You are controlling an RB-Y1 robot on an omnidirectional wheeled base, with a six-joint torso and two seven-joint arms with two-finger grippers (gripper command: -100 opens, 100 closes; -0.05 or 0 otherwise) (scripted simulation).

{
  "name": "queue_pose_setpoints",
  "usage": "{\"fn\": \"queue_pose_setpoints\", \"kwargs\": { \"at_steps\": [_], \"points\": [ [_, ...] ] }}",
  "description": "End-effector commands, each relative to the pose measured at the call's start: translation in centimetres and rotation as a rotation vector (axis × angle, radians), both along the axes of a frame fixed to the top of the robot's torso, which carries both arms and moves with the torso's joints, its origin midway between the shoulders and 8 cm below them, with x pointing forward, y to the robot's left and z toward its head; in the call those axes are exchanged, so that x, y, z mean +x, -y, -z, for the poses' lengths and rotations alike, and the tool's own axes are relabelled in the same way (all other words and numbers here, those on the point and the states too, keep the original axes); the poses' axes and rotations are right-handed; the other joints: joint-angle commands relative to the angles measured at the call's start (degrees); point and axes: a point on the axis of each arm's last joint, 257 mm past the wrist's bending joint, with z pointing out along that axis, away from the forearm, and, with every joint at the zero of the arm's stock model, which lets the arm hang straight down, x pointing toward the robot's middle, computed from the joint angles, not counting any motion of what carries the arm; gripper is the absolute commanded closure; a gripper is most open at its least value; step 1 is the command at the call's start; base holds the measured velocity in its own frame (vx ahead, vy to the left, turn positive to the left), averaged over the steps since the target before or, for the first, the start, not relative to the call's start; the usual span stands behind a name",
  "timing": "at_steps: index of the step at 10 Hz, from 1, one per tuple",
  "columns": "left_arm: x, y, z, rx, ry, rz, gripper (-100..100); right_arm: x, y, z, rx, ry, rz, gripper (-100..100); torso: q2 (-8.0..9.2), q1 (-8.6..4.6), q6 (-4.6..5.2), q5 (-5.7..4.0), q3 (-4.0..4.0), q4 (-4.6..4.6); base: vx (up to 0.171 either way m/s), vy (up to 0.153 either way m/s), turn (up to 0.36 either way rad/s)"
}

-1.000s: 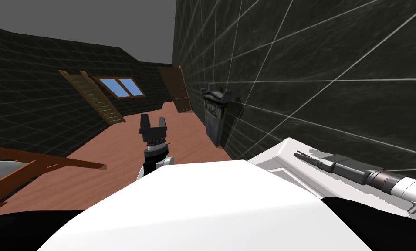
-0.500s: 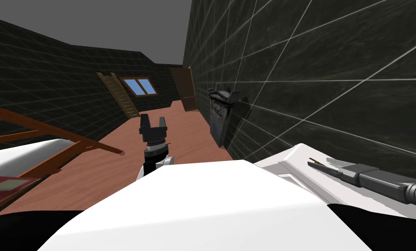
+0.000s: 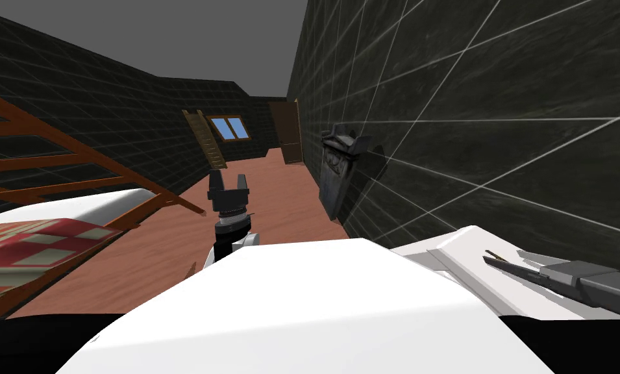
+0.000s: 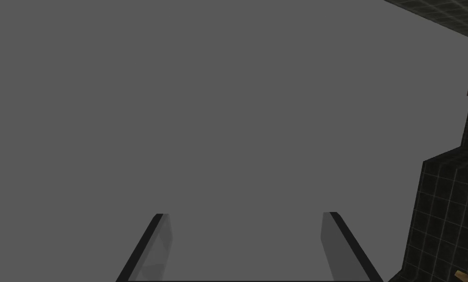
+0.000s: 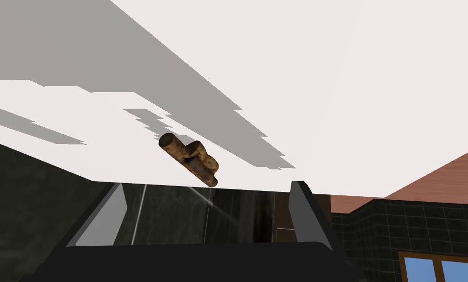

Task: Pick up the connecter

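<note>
**Right gripper open just short of the connecter on the white bench**

1. Right gripper (image 5: 208,186): lower right of the head view, lying low over the bench. Its two fingers stand apart and hold nothing.
2. Connecter (image 5: 191,159): a short brown T-shaped pipe piece lying flat on the white top. It is just ahead of the right gripper's fingertips, about in line with the gap between them, and touches neither finger. It sits near the bench edge that runs along the tiled wall.
3. Bench (image 3: 445,243): white, with a raised rim, in the lower right of the head view against the dark tiled wall (image 3: 496,97).
4. Left gripper (image 3: 228,176): centre of the head view, pointing upward, fingers spread and empty.
5. Bed (image 3: 29,240): lower left, with a red and cream checked cover and a brown wooden frame (image 3: 74,169) slanting above it.
6. Floor (image 3: 269,195): red-brown boards running up the middle.
7. Dark grey fixture (image 3: 341,169): mounted on the right-hand wall, centre right.
8. Ladder (image 3: 211,139): leaning at the far wall, upper centre.
9. Window (image 3: 229,128): two blue panes, just right of the ladder.
10. Door (image 3: 289,130): brown, at the far end.
</note>
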Motion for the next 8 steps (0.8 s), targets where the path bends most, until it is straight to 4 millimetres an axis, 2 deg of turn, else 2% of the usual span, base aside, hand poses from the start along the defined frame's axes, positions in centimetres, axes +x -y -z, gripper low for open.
{"fn": "queue_pose_setpoints", "kwargs": {
  "at_steps": [1, 4, 5, 7, 8],
  "points": [
    [0.0, 0.0, 0.0, 0.0, 0.0, 0.0, 0, -1.1, 0.4, 0.0, -0.005, -0.042, 0.011, -100, 0.0, 0.0, 0.0, 0.0, 0.0, 0.0, -0.043, -0.001, 0.119],
    [0.0, 0.0, 0.0, 0.0, 0.0, 0.0, 0, -3.7, 1.4, 0.0, -0.019, -0.139, 0.027, -100, -0.03, -0.02, 0.06, -0.01, -0.01, 0.01, -0.041, 0.001, 0.176],
    [0.0, 0.0, 0.0, 0.0, 0.0, 0.0, 0, -3.9, 1.4, 0.0, -0.019, -0.147, 0.03, -100, -0.03, -0.02, 0.04, -0.01, -0.01, 0.0, -0.033, -0.004, 0.138],
    [0.0, 0.0, 0.0, 0.0, 0.0, 0.0, 0, -6.0, 2.0, -0.1, -0.026, -0.229, 0.042, -100, -0.05, -0.04, 0.03, -0.01, -0.02, 0.0, -0.045, 0.0, 0.242],
    [0.0, 0.0, 0.0, 0.0, 0.0, 0.0, 0, -6.3, 2.0, 0.0, -0.026, -0.239, 0.045, -100, -0.03, -0.04, 0.04, -0.02, -0.01, 0.0, -0.034, 0.001, 0.098]
  ]
}}
